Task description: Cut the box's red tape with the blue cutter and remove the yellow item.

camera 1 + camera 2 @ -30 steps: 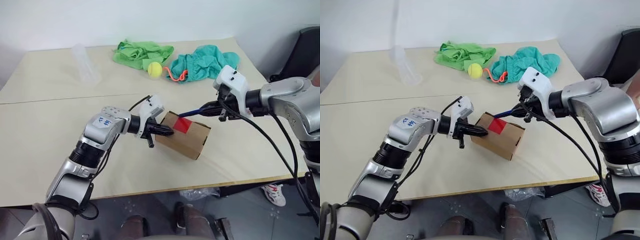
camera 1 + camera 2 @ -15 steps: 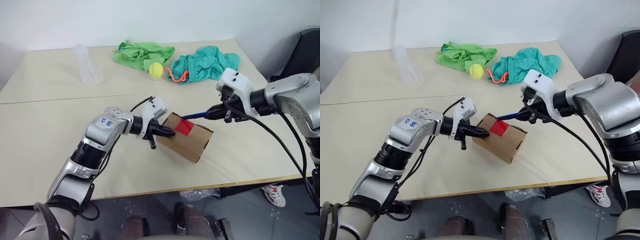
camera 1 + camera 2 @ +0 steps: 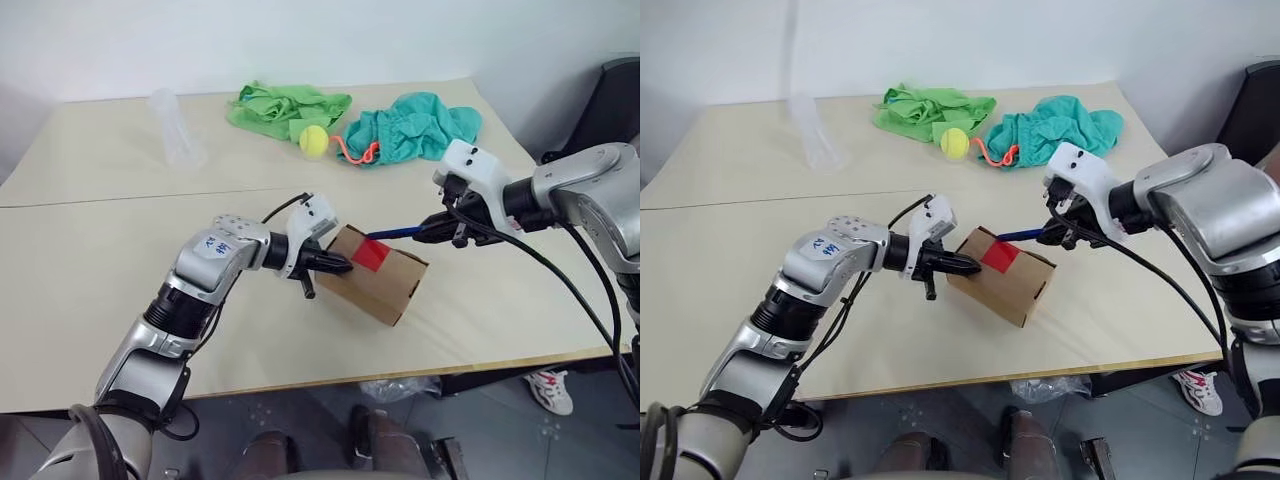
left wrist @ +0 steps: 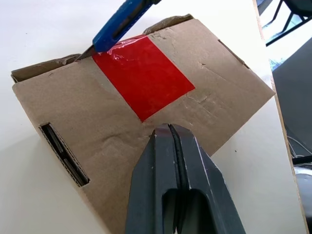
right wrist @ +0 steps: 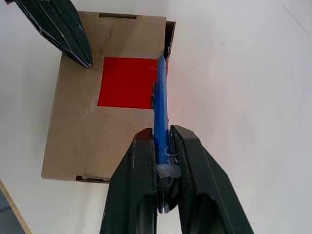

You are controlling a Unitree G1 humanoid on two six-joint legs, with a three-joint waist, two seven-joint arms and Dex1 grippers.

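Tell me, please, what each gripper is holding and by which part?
The right gripper holds the cutter by its rear end. The left gripper, shut, holds nothing.

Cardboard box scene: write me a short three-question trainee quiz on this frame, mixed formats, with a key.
1. True or false: the right gripper is shut on the blue cutter.
2. The cutter's tip meets the red tape at: A) its centre B) its edge by the flap seam C) not at all, it hangs over the green cloth.
3. Fill in: the left gripper, fingers shut, presses on the ___.

Key: 1 true; 2 B; 3 box.
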